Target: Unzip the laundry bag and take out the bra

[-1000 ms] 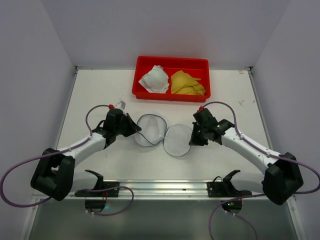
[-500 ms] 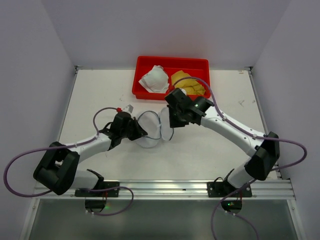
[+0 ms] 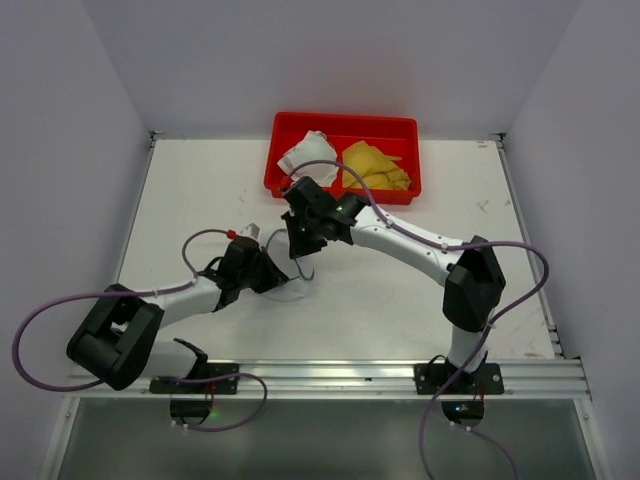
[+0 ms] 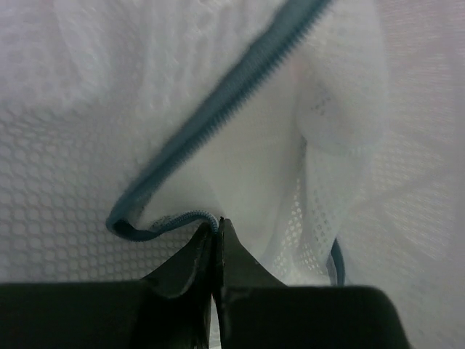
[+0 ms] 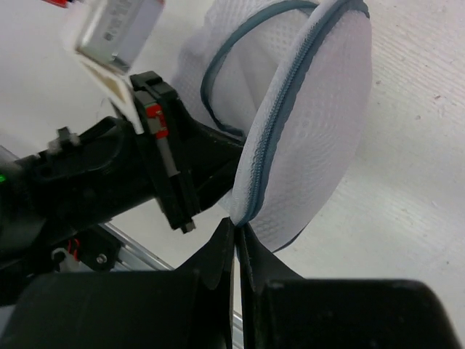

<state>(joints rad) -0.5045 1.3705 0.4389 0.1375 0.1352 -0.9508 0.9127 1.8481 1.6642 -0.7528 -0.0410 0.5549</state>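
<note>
right arm [image 3: 400, 240] across — fingers [image 5: 216, 253] on laundry bag [image 5: 320, 131]

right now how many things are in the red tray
2: a white cloth on the tray's left, a yellow cloth on its right. More may be hidden under them.

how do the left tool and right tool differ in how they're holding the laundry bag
The left tool pinches a slack fold of the laundry bag rim, with mesh bunched around it; the right tool pinches the rim of a half standing up on edge. From above, the left tool sits on its own side of the table, while the right tool reaches across to meet it. Both are shut on the blue zipper rim.
</note>
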